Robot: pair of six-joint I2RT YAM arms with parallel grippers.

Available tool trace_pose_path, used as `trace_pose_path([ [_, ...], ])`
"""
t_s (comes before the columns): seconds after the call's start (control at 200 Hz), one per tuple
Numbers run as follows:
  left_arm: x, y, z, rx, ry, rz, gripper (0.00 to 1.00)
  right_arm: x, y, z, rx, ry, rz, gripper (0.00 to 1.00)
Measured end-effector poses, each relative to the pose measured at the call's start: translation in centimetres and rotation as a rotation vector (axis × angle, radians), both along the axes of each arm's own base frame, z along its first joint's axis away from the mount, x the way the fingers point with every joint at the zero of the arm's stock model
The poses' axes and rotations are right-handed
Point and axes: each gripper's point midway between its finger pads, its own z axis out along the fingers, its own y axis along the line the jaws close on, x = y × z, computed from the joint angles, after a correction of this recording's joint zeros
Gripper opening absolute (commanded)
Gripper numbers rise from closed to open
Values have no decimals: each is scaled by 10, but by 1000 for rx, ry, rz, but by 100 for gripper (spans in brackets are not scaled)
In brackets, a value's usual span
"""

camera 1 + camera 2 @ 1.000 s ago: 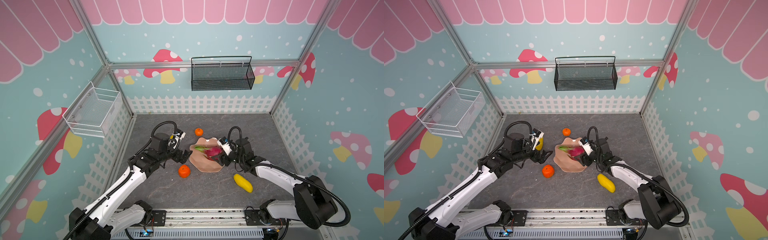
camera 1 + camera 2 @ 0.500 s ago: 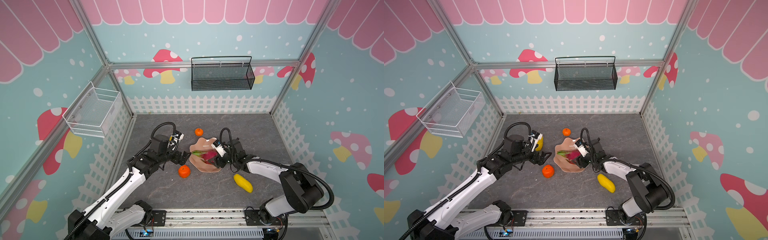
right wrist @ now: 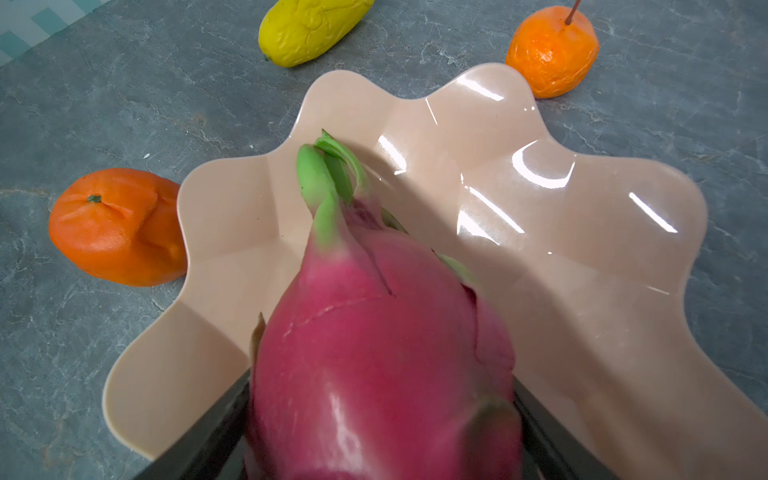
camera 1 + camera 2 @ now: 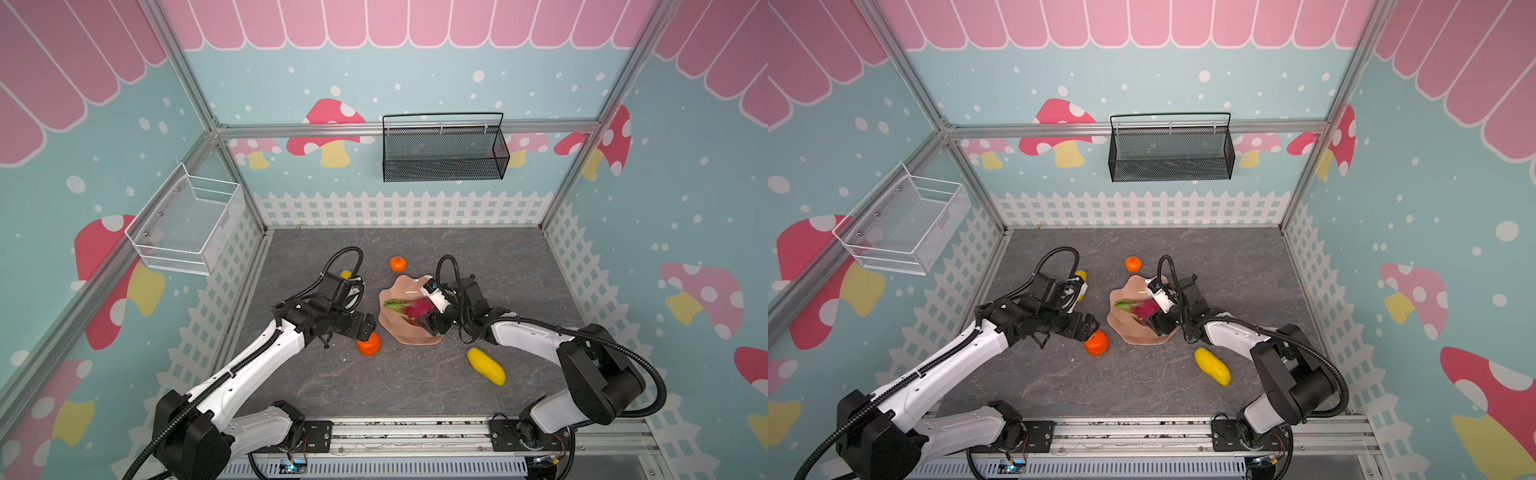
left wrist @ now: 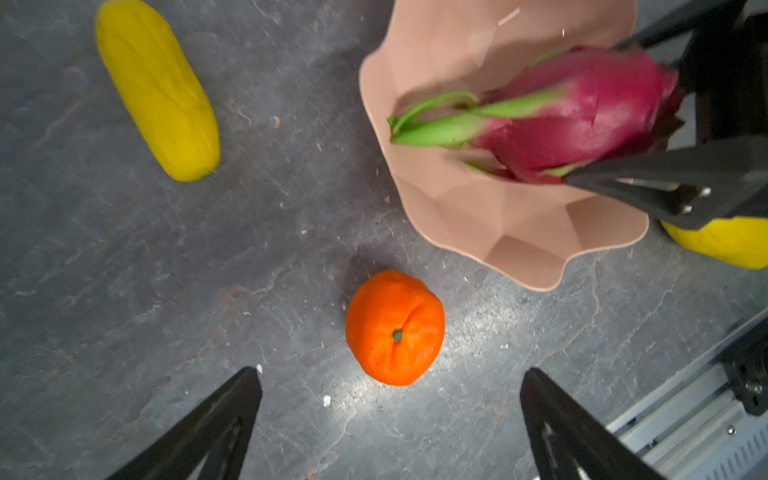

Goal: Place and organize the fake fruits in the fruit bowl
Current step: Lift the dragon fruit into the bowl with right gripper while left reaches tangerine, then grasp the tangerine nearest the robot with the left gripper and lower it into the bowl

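Grey stone-look floor (image 4: 415, 395) carries one bowl (image 4: 399, 286) at centre. One dragon fruit (image 4: 415, 309) sits tilted over its hollow, green tips pointing left, between the right gripper (image 5: 596, 112) jaws; gripped or loose, I cannot tell. Two tangerines lie outside the bowl: one (image 4: 368, 344) just near-left of it, below the left gripper (image 5: 390, 374) with its jaws wide open, and one (image 4: 397, 263) past the far rim. Two yellow fruits: one (image 4: 345, 274) far left, one (image 4: 486, 366) near right.

Two tangerines (image 4: 368, 344) (image 4: 397, 263), two yellow fruits (image 4: 486, 366) (image 4: 345, 274), one dragon fruit (image 4: 417, 308), one bowl (image 4: 399, 286), two baskets (image 4: 444, 153) (image 4: 187, 224)
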Motion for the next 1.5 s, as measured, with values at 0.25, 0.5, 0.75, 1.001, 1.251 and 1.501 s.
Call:
trace_pose_path([
  [0.25, -20, -10, -44, 96, 177, -10, 97, 3, 3, 6, -11, -23, 15, 86],
  [0.5, -19, -7, -53, 124, 204, 27, 96, 1, 1, 2, -37, -21, 18, 86],
  [0.75, -19, -8, -55, 126, 205, 33, 96, 1, 0, -9, -63, -5, 24, 95],
  [1.001, -17, -10, -56, 123, 200, 32, 97, 3, 0, -10, -75, -9, 23, 98],
  [1.251, -15, -11, -59, 128, 205, 33, 96, 9, 2, -2, -71, -33, 19, 98],
  [1.501, -15, -6, -73, 159, 217, 47, 90, 12, 2, 43, -29, -125, 10, 98],
])
